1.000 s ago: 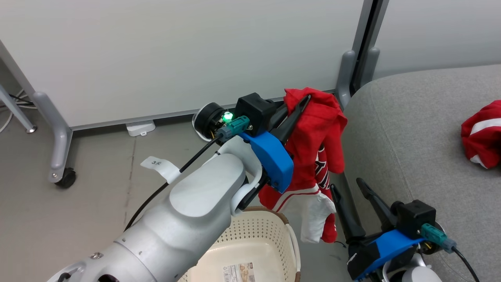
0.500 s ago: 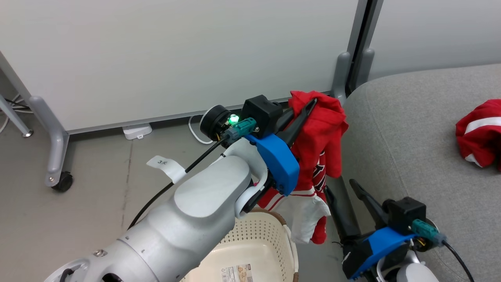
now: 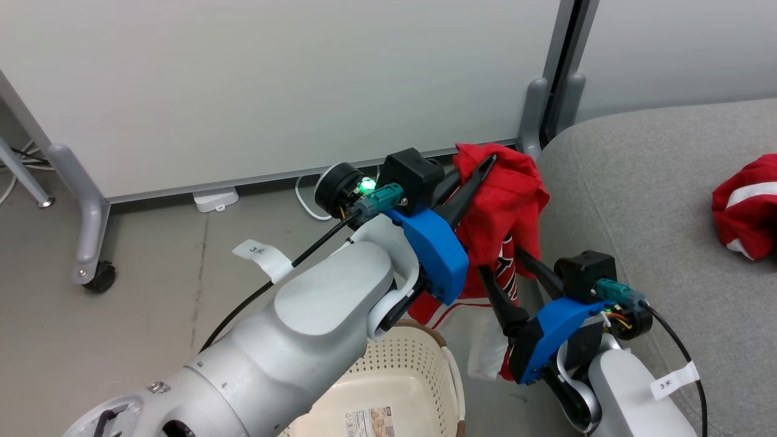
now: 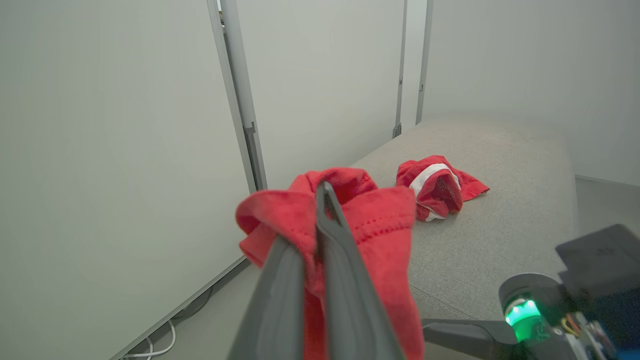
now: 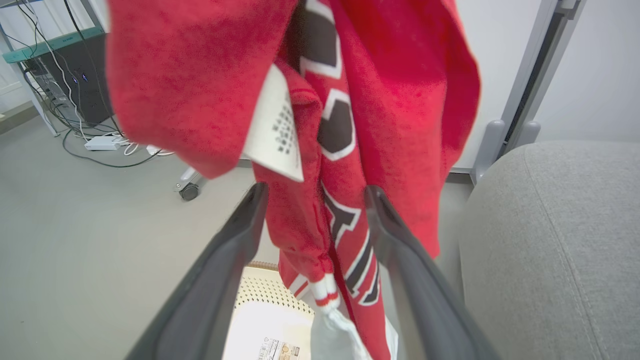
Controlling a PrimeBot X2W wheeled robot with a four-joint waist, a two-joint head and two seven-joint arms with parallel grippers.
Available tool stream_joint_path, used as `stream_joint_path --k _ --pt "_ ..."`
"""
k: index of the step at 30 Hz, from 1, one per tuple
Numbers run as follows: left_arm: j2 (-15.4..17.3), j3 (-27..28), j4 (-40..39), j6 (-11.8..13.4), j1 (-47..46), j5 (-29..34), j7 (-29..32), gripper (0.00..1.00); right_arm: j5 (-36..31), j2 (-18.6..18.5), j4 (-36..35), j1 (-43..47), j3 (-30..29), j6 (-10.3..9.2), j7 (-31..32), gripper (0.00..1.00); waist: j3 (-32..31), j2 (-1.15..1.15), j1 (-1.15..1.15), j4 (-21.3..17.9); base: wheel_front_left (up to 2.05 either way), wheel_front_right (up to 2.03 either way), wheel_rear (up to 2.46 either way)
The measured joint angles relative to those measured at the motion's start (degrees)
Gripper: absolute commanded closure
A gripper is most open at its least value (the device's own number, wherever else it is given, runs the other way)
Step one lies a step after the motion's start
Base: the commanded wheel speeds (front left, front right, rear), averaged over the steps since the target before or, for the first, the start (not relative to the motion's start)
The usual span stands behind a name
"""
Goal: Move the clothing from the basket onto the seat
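A bright red garment (image 3: 504, 200) is seen draped from the left tool (image 3: 485, 167), whose two dark fingers are clenched on a bunched fold at its top. The fabric is soft and fleecy, with stitched hems. Dark block letters outlined in white are run down its length. A red-and-white striped ribbed band and a white panel are found at its lower end, and a white care label (image 5: 275, 132) is turned outward.

The garment is hung straight down from the left tool. Its lower end is found beside the rim of the basket (image 3: 413, 358), a cream plastic one with perforated walls and a brown rim, set beneath both tools.

The right tool (image 5: 316, 192) is held released. Its long smooth fingers are spread wide on either side of the hanging cloth, below the left tool; whether the cloth is touched by them cannot be told.

The seat (image 3: 637, 194), a light grey woven cushion with rounded edges, is placed just to the right of both tools. A second red garment (image 3: 743, 206) with a white stripe is laid crumpled on it, well apart from the tools.
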Motion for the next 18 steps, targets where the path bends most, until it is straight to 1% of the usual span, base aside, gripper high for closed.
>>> stream_joint_path --k 5,10,13,14,15,16,17,18 --pt "0.0 -0.9 -0.1 0.1 -0.1 -0.9 -0.1 1.0 0.3 0.0 5.3 -3.9 0.6 0.0 0.1 0.0 0.1 0.0 0.0 0.4 0.0 0.0 0.0" --pt "0.0 -1.8 -0.6 0.0 -0.4 -1.5 -0.2 1.0 2.5 0.0 11.5 -8.4 3.8 0.0 0.5 0.0 0.1 0.0 0.0 0.5 0.0 0.0 0.0" --pt "0.0 -2.3 -1.0 0.0 -0.6 -2.0 -0.1 1.0 4.4 0.0 15.0 -11.1 6.1 0.0 -0.4 0.0 0.2 0.0 0.0 0.5 0.0 0.0 0.0" --pt "0.0 -2.3 -1.0 0.0 -0.6 -2.0 -0.1 1.0 4.4 0.0 15.0 -11.1 6.1 0.0 -0.4 0.0 0.2 0.0 0.0 0.5 0.0 0.0 0.0" --pt "0.0 -2.6 -1.2 0.1 -0.9 -2.1 -0.1 1.0 5.9 0.0 17.2 -12.8 7.6 0.0 -1.1 0.4 0.3 0.0 0.0 0.4 0.0 0.0 0.0" --pt "0.0 -2.7 -1.3 0.1 -0.9 -2.3 -0.1 1.0 6.7 0.0 18.3 -13.5 8.3 0.0 -1.6 0.87 0.3 0.0 0.0 0.4 0.0 0.0 0.0" --pt "0.0 -2.8 -1.2 0.1 -1.0 -2.4 -0.1 1.0 7.4 0.0 19.1 -14.1 9.1 0.0 -1.9 1.0 0.3 0.0 0.0 0.4 0.0 0.0 0.0" --pt "0.0 -2.9 -1.2 0.1 -1.0 -2.4 -0.1 1.0 8.2 0.0 19.9 -14.6 10.0 0.0 -2.2 1.0 0.3 0.0 0.0 0.4 0.0 0.0 0.0"
